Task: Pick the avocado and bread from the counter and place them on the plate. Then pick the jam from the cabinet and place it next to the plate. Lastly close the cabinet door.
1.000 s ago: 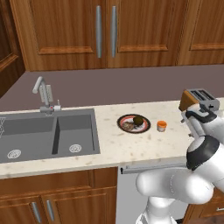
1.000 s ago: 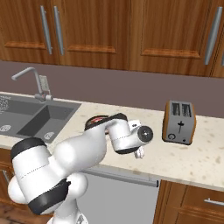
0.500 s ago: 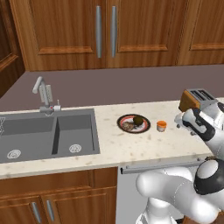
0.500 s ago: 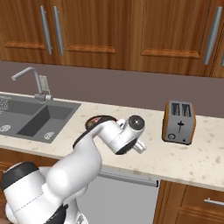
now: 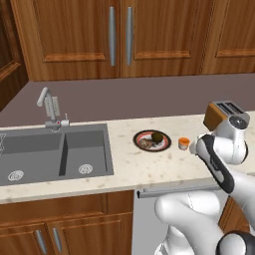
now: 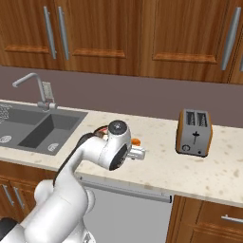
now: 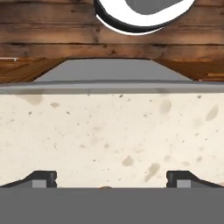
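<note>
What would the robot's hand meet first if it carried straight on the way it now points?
Most likely the counter. The open hand holds nothing and looks down at bare speckled stone near the counter's front edge. How far off the stone lies is unclear.

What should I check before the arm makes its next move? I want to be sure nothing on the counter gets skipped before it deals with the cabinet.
1. Avocado on the plate: ok, the dark green ball sits on it.
2. Bread on the plate: ok, the brown piece lies beside the avocado.
3. Jam next to the plate: cannot tell; a small orange jar stands on the counter just right of the plate, but no label is readable.
4. Gripper free: ok, jaws wide apart over bare counter, nothing between them.
5. Cabinet doors: ok, both tall doors look shut.
6. Toaster clear of the arm: ok, it stands apart to the right.
</note>
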Tool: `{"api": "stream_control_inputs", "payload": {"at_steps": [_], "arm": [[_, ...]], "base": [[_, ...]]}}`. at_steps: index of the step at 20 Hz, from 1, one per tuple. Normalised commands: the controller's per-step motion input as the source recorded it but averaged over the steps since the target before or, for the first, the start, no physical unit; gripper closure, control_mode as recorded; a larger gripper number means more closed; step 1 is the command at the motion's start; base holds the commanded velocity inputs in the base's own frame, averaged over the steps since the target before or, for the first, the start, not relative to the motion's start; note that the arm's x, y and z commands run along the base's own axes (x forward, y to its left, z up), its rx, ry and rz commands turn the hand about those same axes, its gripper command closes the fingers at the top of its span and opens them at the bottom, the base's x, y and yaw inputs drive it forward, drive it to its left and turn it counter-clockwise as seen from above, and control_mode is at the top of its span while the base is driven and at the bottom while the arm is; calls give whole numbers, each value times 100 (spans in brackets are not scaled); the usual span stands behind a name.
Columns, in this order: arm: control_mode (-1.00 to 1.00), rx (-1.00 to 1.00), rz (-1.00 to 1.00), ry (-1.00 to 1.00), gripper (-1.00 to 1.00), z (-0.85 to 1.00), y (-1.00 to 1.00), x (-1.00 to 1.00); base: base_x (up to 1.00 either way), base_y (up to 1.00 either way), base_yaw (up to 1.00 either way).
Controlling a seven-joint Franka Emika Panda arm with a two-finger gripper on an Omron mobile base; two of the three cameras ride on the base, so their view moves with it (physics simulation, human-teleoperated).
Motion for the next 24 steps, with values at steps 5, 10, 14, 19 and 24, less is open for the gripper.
{"api": "stream_control_inputs", "payload": {"at_steps": [5,10,14,19,24], "arm": [[-100,-20,25,0,-100,14,33,-28],[-100,-9,16,-1,-100,50,18,-17],[-100,0,5,-2,-100,53,8,-3],[-100,8,-4,0,-100,26,9,0],[-100,18,-21,0,-100,2,22,0]], "base": [[0,0,0],[0,0,0],[0,0,0],[0,0,0],[0,0,0]]}}
